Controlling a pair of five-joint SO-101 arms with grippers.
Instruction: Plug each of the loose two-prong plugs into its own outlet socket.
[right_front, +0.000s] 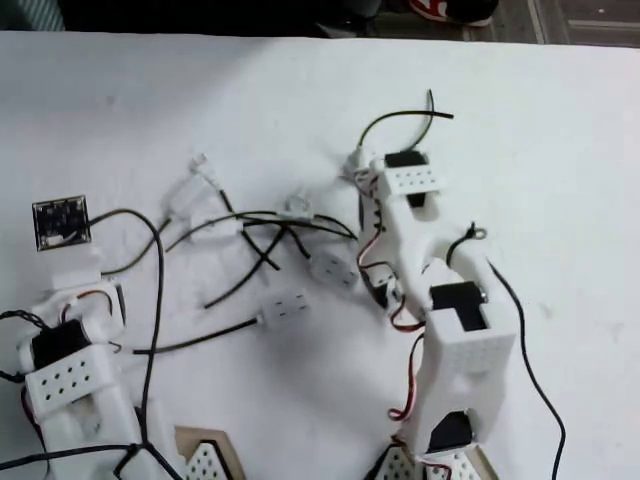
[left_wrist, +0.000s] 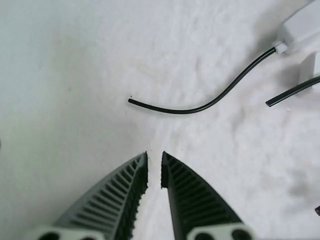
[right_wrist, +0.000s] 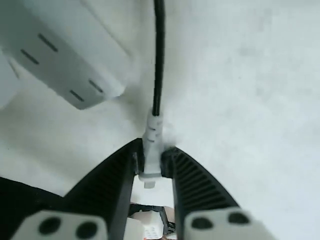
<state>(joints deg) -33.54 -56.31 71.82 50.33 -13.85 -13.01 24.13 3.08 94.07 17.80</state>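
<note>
Table (right_front: 560, 120) lies white and open ahead of both my grippers, its far edge well beyond my right fingertips in the high view. Just off my right fingers, to one side of the cord (right_wrist: 159, 60), sits a white socket (right_wrist: 65, 55) lying slantwise to them, its slots facing up with nothing in them. My right gripper (right_wrist: 150, 155) is clamped on the plug (right_wrist: 151, 145), one finger on each flank. The plug's long axis runs in line with my fingers, and its cord end points straight out past the tips. My left gripper (left_wrist: 154, 162) is all but together, a slim gap between the tips, holding nothing. A loose cord (left_wrist: 190, 110) curves across the bare table ahead of those tips, apart from them.
</note>
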